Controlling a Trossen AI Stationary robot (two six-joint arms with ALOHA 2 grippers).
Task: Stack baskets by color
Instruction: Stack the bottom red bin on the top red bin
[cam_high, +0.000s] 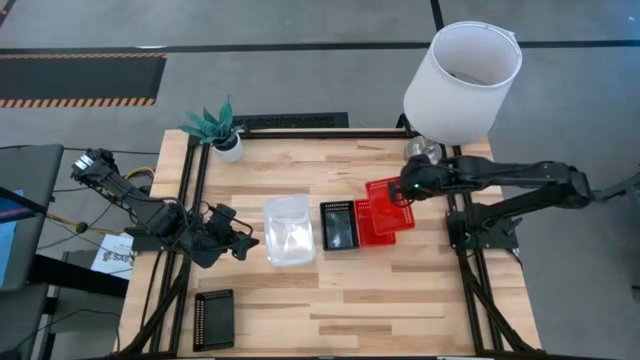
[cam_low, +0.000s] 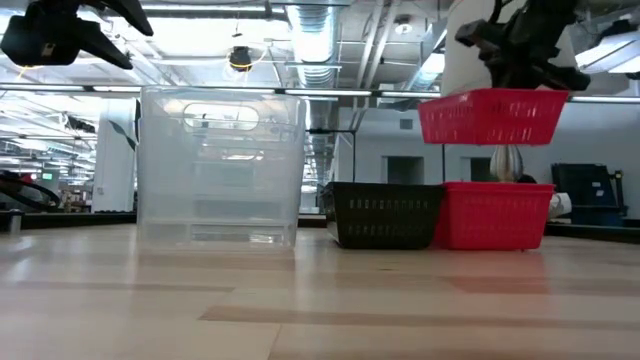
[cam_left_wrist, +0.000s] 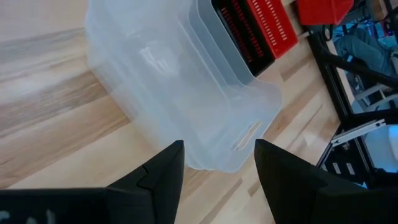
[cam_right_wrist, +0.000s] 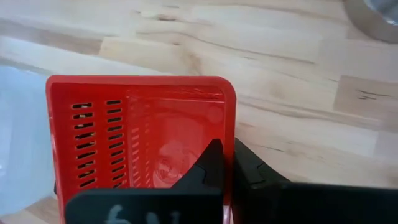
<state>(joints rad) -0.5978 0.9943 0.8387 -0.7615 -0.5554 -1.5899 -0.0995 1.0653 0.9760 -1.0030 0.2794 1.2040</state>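
One red basket (cam_low: 492, 116) airborne, low view.

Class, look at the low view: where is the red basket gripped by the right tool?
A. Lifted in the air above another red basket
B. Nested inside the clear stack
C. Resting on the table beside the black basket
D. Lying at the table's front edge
A: the right tool holds a red basket clear of the table, above the red basket on the table.

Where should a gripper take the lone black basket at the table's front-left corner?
On a rim wall of the black basket, coming straight down from above: it lies flat with its mouth up and stands apart from everything else, so one finger can go inside and one outside.
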